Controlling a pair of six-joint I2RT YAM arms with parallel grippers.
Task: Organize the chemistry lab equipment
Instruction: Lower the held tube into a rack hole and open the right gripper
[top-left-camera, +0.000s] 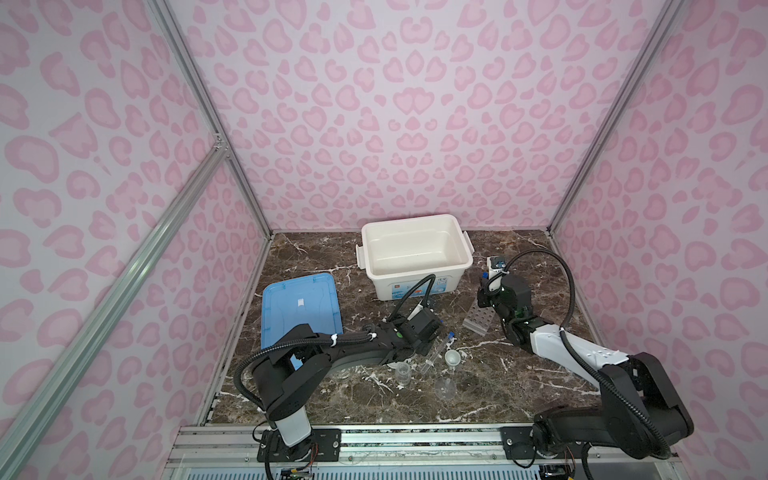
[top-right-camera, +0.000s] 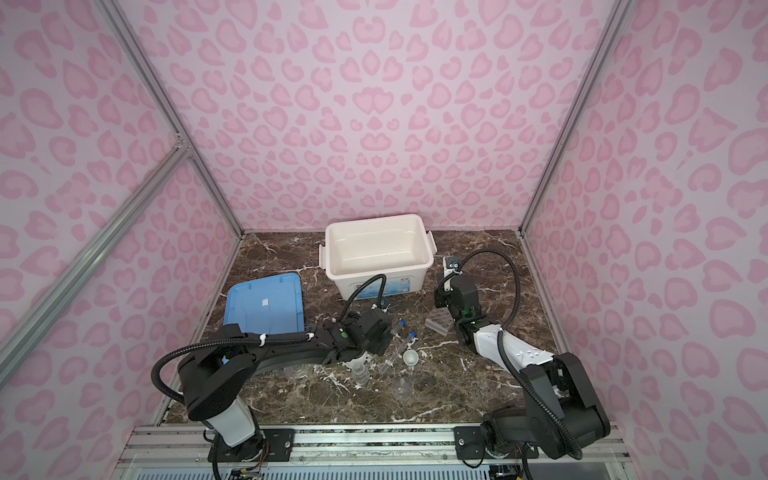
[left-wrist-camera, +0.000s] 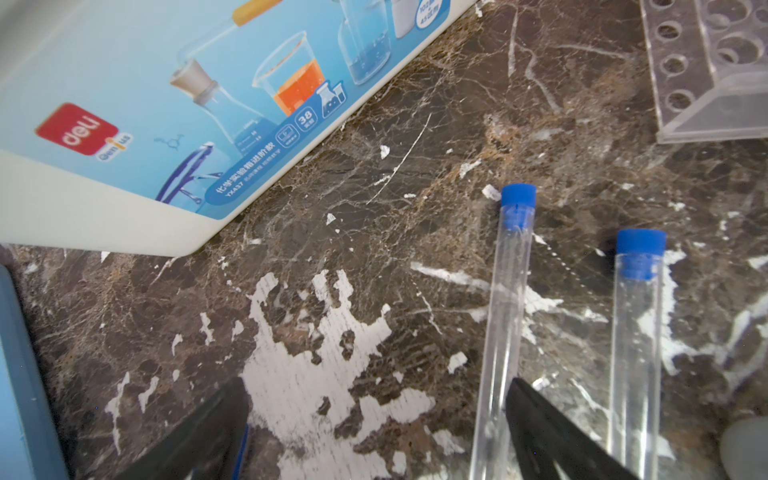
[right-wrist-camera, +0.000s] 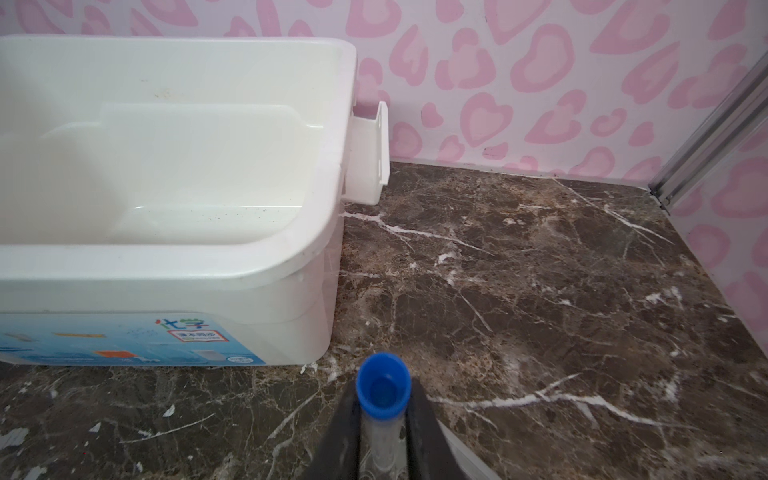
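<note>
My right gripper (right-wrist-camera: 384, 409) is shut on an upright blue-capped test tube (right-wrist-camera: 384, 384), held over the clear holed rack (top-left-camera: 478, 320) right of the bin. In both top views that gripper (top-right-camera: 443, 291) hangs above the rack (top-right-camera: 438, 323). My left gripper (left-wrist-camera: 376, 399) is open wide just above the marble. Two more capped test tubes (left-wrist-camera: 505, 311) (left-wrist-camera: 638, 332) lie flat there, the nearer one just inside one finger. A small white bowl (top-left-camera: 452, 358), a glass beaker (top-left-camera: 402, 372) and a flask (top-left-camera: 445, 388) stand near the front. Tweezers are not in view.
The large white bin (top-left-camera: 365, 249) stands at the back middle with nothing visible inside. The flat blue lid (top-left-camera: 299, 307) lies at the left, partly under my left arm. Another clear glass piece (top-right-camera: 297, 371) sits beneath that arm. Pink walls close three sides.
</note>
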